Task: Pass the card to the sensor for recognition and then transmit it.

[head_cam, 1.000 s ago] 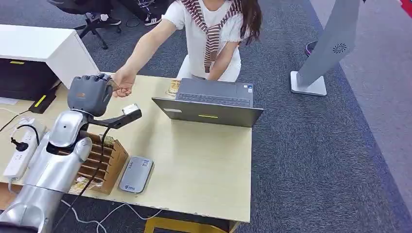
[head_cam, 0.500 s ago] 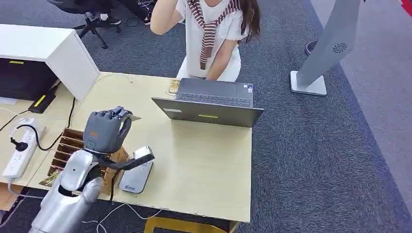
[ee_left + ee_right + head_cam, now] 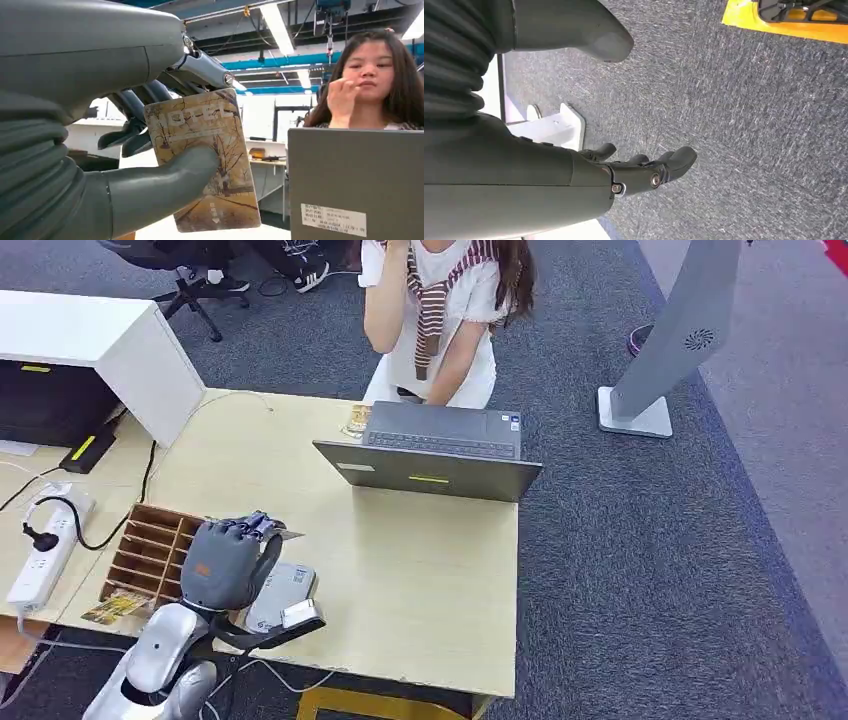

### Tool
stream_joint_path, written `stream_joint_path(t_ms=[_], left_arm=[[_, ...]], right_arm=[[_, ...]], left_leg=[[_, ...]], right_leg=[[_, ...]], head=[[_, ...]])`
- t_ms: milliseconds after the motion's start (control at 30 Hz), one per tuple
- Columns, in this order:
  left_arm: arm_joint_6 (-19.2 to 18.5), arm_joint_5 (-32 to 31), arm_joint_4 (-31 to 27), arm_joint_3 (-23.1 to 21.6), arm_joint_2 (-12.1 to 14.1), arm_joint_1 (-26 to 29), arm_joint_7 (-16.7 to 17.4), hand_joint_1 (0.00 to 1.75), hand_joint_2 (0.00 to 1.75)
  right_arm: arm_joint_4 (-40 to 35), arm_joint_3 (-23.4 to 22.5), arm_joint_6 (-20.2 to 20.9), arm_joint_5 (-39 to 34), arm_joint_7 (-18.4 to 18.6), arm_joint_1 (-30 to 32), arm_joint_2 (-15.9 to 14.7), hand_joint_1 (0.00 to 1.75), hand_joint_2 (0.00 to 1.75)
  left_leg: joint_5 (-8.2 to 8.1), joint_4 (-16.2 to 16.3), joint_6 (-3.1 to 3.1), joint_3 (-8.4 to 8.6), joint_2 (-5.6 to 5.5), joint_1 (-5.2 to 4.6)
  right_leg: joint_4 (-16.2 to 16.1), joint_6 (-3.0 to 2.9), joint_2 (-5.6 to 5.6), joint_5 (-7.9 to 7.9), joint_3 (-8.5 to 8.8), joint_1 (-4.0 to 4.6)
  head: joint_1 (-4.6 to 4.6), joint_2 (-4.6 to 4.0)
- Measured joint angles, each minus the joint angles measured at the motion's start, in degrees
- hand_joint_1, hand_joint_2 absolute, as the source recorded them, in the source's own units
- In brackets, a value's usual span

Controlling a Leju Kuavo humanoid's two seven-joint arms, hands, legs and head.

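card: brown printed hotel card (image 3: 202, 160), flat rectangle with rounded corners, pinched in the left hand (image 3: 228, 562); thumb (image 3: 165, 182) pressed on its face, darker fingers (image 3: 202, 67) behind its upper edge
card position: held above the near left part of the table, just over the reader; its edge sticks out past the fingers (image 3: 288, 535)
reader: grey rounded slab (image 3: 280, 598) lying flat near the table's front edge, partly under the hand
right hand: (image 3: 624, 172) hangs over the carpet, fingers apart and slightly curled, holding nothing
table: pale wood-look top (image 3: 420, 570), smooth
on table: wooden slotted rack (image 3: 150, 550) left of the reader; open grey laptop (image 3: 430, 455) at the far side
room: dark grey carpet (image 3: 650, 570); person (image 3: 435, 310) seated behind the laptop, hand raised to face
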Motion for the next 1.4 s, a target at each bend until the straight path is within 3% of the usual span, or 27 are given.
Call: stream_joint_path(t_ms=[433,1000,1400], left_arm=[[-11.8,-1.0,2.9,0.0,0.3,0.6,3.9,1.75,1.75],[-18.7,0.6,6.0,0.0,2.6,1.6,5.6,1.75,1.75],[-20.9,2.3,6.3,-0.3,4.4,1.7,5.7,1.75,1.75]], right_arm=[[0.0,0.0,0.1,0.1,0.1,0.0,0.0,0.0,1.75],[0.0,-0.1,0.2,0.4,0.1,0.0,0.0,0.0,1.75],[0.0,-0.1,0.3,1.2,0.1,0.0,0.0,0.0,1.75]], left_leg=[[0.0,0.0,0.0,0.0,0.0,0.0],[0.0,0.0,0.0,-0.01,-0.01,0.0],[0.02,0.0,-0.03,0.1,-0.01,0.01]], right_leg=[[0.0,0.0,-0.02,0.0,-0.01,0.0],[0.0,0.0,-0.03,0.0,0.0,0.0],[0.0,-0.01,-0.06,0.0,0.1,0.01]], head=[[0.0,-0.02],[-0.02,0.0],[-0.02,0.0]])
